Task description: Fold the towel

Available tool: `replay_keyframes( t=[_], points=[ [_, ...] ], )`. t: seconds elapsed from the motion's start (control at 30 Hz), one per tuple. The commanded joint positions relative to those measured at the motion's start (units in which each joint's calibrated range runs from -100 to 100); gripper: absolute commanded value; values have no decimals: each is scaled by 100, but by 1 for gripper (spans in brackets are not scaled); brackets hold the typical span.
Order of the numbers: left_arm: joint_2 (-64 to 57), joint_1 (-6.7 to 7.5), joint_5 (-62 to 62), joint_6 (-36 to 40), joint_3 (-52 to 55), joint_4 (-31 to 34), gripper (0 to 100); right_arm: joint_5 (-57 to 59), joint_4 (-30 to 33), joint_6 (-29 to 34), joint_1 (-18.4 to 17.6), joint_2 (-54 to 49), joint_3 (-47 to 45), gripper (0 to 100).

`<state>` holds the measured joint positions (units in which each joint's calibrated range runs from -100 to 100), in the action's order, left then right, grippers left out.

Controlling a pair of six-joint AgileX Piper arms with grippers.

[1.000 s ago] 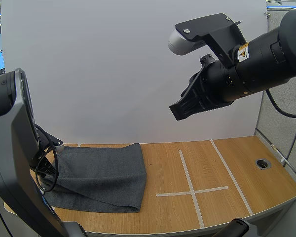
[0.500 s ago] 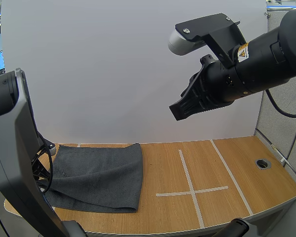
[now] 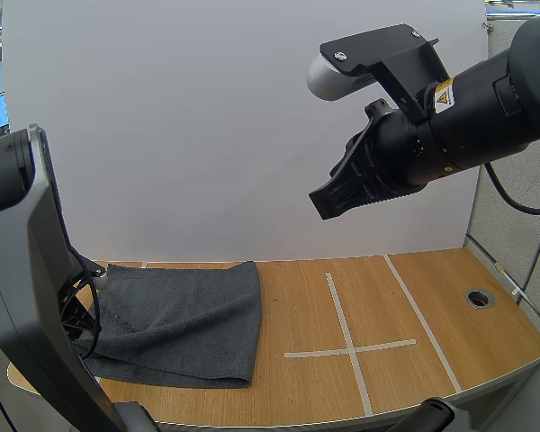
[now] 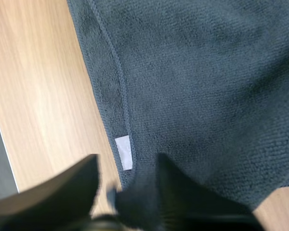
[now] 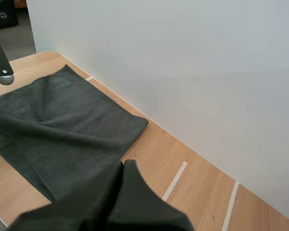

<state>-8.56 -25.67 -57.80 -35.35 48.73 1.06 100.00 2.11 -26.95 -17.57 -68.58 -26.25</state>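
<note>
A dark grey towel lies folded on the left part of the wooden table. My left gripper hovers low over the towel's near left corner, beside a small white label. It is open: the corner sits between its fingers, and bare wood shows beside one finger. My right gripper hangs high above the table's middle, well clear of the towel. In the right wrist view it is shut on nothing, its fingers together as one dark wedge.
A white tape cross and a long tape line mark the wood right of the towel. A round metal hole sits near the right edge. A white wall closes off the back of the table.
The towel's left edge, raised toward my left gripper a second ago, has sunk and now lies flatter on the table. The right arm has not moved.
</note>
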Motion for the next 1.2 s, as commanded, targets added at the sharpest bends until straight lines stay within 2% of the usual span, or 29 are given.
replay_keyframes(
  t=[0.0,0.2,0.37,0.57,0.63,0.73,0.87,1.03,1.17],
  points=[
    [-56,-13,166,-24,43,-106,100,0,-11,29,-21,-52,-20,0],
    [-56,-13,511,-24,-145,-22,100,0,-11,29,-21,-52,-20,0],
    [-43,18,656,-229,-532,-261,100,0,-11,29,-21,-52,-20,0],
    [234,290,671,-438,-1111,-426,100,0,-11,29,-21,-52,-20,0],
    [492,476,842,-473,-1494,-426,100,0,-11,29,-21,-52,-20,0],
    [899,621,731,-473,-2134,-415,100,0,-11,29,-21,-52,-20,0],
    [1531,661,245,-524,-3152,-578,100,0,-11,29,-21,-52,-20,0],
    [2360,628,-1491,-724,-4325,-1342,100,0,-11,29,-21,-52,-20,0],
    [2829,599,-2716,-724,-4854,-1916,100,0,-11,29,-21,-52,-20,0]
  ],
)
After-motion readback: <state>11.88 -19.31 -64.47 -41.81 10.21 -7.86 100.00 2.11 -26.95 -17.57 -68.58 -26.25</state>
